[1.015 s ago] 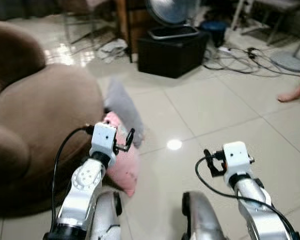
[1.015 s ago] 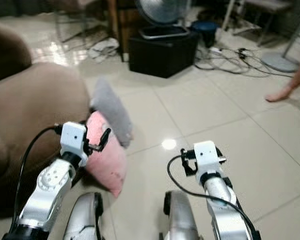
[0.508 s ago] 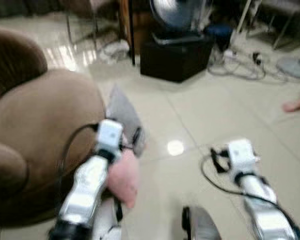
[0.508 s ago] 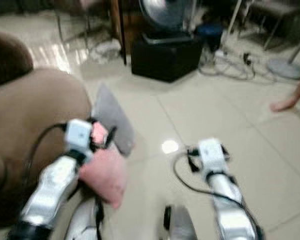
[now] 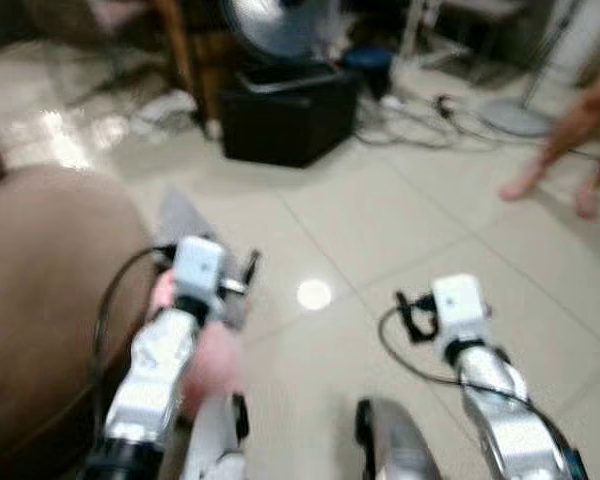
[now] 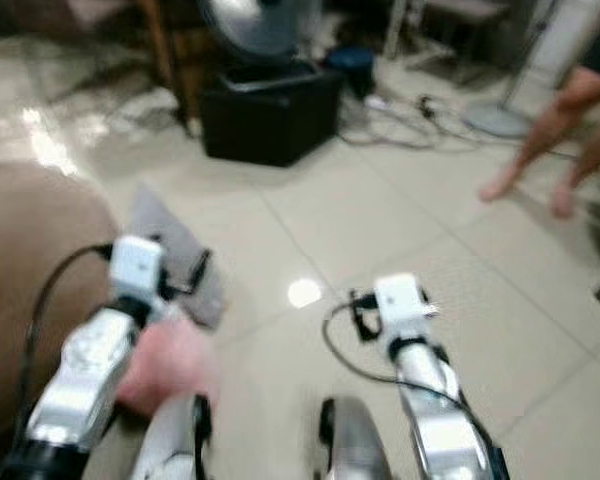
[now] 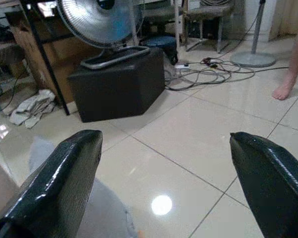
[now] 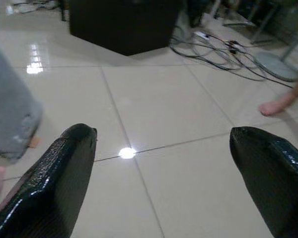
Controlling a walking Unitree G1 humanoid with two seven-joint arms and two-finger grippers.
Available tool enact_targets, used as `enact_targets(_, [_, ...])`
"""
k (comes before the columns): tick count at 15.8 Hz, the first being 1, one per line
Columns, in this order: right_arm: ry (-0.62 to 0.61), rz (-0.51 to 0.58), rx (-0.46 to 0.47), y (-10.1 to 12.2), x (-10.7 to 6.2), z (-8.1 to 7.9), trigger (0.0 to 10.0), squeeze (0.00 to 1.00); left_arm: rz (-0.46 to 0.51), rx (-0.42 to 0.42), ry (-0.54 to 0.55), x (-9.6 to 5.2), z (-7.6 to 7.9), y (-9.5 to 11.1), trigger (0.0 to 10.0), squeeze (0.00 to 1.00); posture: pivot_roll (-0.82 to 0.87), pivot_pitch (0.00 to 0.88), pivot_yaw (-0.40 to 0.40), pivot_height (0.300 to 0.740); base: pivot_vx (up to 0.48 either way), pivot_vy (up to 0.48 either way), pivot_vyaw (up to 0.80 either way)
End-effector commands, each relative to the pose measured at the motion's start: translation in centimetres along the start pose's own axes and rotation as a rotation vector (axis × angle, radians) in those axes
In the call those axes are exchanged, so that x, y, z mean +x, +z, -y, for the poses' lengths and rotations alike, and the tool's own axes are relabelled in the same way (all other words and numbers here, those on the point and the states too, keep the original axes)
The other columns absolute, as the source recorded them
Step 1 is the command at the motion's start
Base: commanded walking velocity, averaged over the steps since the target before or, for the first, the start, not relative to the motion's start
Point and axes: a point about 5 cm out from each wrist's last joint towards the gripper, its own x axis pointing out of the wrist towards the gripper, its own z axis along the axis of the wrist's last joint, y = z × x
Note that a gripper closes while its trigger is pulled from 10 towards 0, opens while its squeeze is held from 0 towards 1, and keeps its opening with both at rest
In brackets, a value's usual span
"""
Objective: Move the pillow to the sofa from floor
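Left hand (image 7: 164, 163) open above pink pillow (image 5: 212, 362), beside sofa (image 5: 40, 290).

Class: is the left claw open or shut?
Open. In the left wrist view its two black fingers stand far apart, with bare floor tiles between them.

fan (image 7: 100, 21) on black box (image 7: 120, 85), ahead of the jaws | cloth heap (image 7: 31, 106) on floor beside box | cable tangle (image 7: 208, 70) beyond box | round stand base (image 7: 251, 58) past the cables | person's bare foot (image 7: 283, 91) on tile floor (image 7: 198, 129), far side | light glare spot (image 7: 161, 204) between the jaws
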Motion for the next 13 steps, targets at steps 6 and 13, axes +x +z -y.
enact_targets(6, [0.093,-0.007,-0.053,0.0,0.0,0.1,10.0,0.0,-0.033,-0.007,0.015,-0.2,0.2,-0.5,10.0,0.0,-0.07,0.047,0.009,0.571,0.195,0.0,0.27])
enact_targets(13, [0.128,-0.037,-0.058,-0.5,-0.6,0.0,10.0,0.0,-0.083,0.039,-0.002,-0.1,0.3,-1.2,10.0,0.0,-0.07,0.058,0.012,0.571,0.0,0.0,0.57])
